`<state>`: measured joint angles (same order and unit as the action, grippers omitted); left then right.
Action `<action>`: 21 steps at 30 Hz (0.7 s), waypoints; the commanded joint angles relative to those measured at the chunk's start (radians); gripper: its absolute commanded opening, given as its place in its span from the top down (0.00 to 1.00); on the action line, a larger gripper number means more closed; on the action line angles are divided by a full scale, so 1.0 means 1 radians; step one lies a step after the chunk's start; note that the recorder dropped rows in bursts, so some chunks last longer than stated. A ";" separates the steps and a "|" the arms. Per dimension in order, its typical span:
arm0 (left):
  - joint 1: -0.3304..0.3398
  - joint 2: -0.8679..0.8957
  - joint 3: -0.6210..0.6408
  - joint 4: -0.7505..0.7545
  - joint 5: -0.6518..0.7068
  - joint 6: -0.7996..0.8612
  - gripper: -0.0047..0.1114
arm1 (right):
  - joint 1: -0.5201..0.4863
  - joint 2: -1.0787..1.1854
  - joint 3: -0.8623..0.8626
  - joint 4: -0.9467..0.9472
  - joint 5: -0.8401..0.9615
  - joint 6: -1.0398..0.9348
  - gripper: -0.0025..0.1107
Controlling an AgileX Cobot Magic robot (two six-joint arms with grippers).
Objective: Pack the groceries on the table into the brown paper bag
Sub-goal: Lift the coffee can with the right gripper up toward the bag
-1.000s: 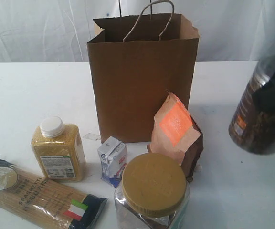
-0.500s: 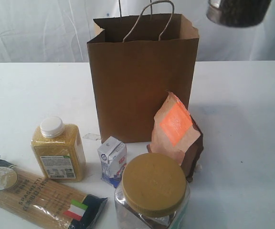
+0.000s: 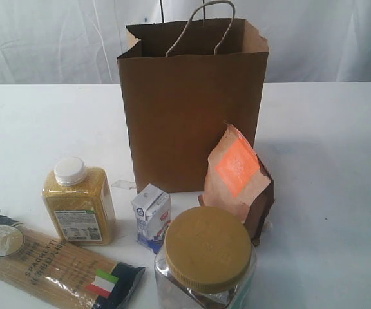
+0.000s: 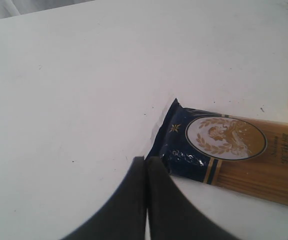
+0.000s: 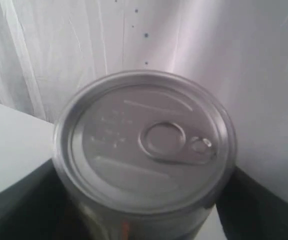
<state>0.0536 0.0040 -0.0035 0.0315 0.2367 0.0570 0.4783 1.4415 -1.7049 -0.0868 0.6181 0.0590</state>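
The right gripper (image 5: 140,212) grasps the cylindrical dark can (image 5: 144,150) with its silver ring-pull lid, now gone from the exterior view's top edge; the left gripper (image 4: 146,172) is clenched empty beside the glossy spaghetti pack (image 4: 234,155) on the table (image 4: 74,90).

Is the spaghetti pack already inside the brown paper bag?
No, the spaghetti pack lies on the table in front of the brown paper bag, beside the yellow-grain bottle.
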 commanded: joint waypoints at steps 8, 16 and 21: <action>-0.006 -0.004 0.004 0.000 -0.003 -0.008 0.96 | 0.001 -0.026 -0.001 0.025 -0.041 -0.011 0.51; -0.006 -0.004 0.004 0.000 -0.003 -0.008 0.96 | 0.001 -0.118 0.259 0.098 -0.369 -0.059 0.51; -0.006 -0.004 0.004 0.000 -0.003 -0.008 0.96 | 0.001 -0.101 0.300 0.134 -0.483 -0.059 0.51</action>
<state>0.0536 0.0040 -0.0035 0.0315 0.2367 0.0570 0.4783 1.3422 -1.4109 0.0218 0.2710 0.0114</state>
